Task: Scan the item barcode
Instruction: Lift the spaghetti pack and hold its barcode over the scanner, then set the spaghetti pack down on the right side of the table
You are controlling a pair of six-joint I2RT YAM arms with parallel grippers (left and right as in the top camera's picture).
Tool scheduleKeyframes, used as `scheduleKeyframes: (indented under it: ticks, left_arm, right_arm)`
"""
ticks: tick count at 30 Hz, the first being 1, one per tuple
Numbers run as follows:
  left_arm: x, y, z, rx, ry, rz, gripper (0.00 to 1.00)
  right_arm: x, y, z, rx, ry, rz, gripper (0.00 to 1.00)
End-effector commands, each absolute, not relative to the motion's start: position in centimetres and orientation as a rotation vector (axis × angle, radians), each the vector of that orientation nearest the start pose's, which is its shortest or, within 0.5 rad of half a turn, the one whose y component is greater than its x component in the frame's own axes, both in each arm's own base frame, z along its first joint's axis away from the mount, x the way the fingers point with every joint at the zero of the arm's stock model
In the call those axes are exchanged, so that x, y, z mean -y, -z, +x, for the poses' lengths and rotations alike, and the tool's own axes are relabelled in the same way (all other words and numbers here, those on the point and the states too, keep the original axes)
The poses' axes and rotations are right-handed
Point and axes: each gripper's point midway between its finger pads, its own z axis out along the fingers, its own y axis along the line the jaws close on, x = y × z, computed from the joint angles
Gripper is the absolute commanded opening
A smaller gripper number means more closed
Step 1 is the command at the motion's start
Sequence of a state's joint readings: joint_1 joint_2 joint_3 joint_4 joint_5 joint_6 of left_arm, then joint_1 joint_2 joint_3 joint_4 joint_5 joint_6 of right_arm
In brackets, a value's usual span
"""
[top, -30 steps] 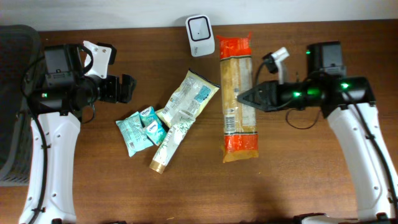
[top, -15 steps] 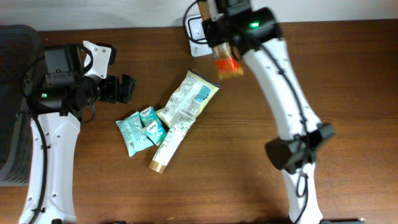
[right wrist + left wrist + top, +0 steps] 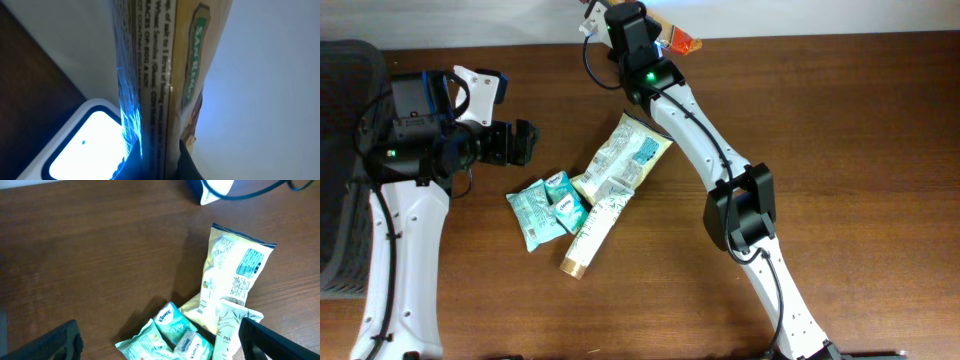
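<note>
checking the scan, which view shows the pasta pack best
Right wrist: the pasta pack fills the frame edge-on, its print readable, with the lit scanner behind it. Overhead shows only its orange end past the right arm. Left wrist shows none of it.

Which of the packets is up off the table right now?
The long pasta packet with the orange end, held up at the lit scanner by the right gripper. The cream bag, tube and teal tissue packs all lie on the table.
</note>
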State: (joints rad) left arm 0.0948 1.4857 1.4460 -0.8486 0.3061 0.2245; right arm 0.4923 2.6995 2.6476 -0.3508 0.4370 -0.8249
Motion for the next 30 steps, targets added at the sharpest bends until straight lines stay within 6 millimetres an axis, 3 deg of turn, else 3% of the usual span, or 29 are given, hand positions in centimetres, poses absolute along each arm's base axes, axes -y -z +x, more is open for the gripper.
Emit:
scheduleKeyframes:
  ticks: [1, 10, 14, 16, 18, 20, 22, 23, 24, 25, 26, 29, 30]
  left_arm:
    - [1.4, -25.4, 39.7, -2.367, 0.218, 0.310, 0.99]
    - [1.4, -25.4, 39.7, -2.367, 0.218, 0.310, 0.99]
    - [1.4, -25.4, 39.7, -2.367, 0.218, 0.310, 0.99]
    - [1.4, -25.4, 39.7, -2.367, 0.218, 0.310, 0.99]
    - [1.4, -25.4, 39.7, -2.367, 0.218, 0.310, 0.99]
    - [1.4, -25.4, 39.7, -2.367, 0.218, 0.310, 0.99]
    - [1.4, -25.4, 39.7, -2.367, 0.218, 0.310, 0.99]
    - [1.4, -25.4, 39.7, -2.367, 0.218, 0.310, 0.99]
    - [1.4, -25.4, 39.7, -2.367, 0.218, 0.310, 0.99]
    - [1.4, -25.4, 39.7, -2.367, 0.218, 0.310, 0.99]
    - [1.4, -25.4, 39.7, -2.367, 0.218, 0.310, 0.99]
    - [1.4, -25.4, 39.7, -2.367, 0.218, 0.310, 0.99]
    - [1.4, -25.4, 39.7, -2.367, 0.218, 0.310, 0.99]
  right_arm:
    - [-27.7, -23.3, 67.0, -1.642, 0.632, -0.899, 0.04]
    - [-28.6, -24.7, 66.8, -1.604, 0.569, -0.888, 0.04]
    - [-28.2, -29.7, 64.5, -1.650, 0.410, -0.794, 0.04]
    - [-26.7, -33.1, 62.0, -1.727, 0.315, -0.699, 0.04]
    - [-25.0, -36.9, 58.1, -1.825, 0.148, -0.585, 0.04]
    - [-23.8, -39.0, 55.0, -1.893, 0.004, -0.531, 0.04]
    - [-20.3, -40.6, 50.2, -2.033, -0.131, -0.428, 0.04]
    - [-17.1, -40.6, 47.5, -2.136, -0.149, -0.343, 0.04]
    - [-15.3, -40.3, 46.1, -2.197, -0.158, -0.309, 0.04]
    - [-13.7, -39.4, 44.8, -2.272, -0.181, -0.291, 0.04]
    - [-11.7, -37.2, 43.4, -2.394, -0.236, -0.273, 0.04]
    - [-8.7, -32.5, 42.6, -2.600, -0.284, -0.250, 0.04]
    - [-7.5, -29.7, 43.0, -2.690, -0.339, -0.229, 0.04]
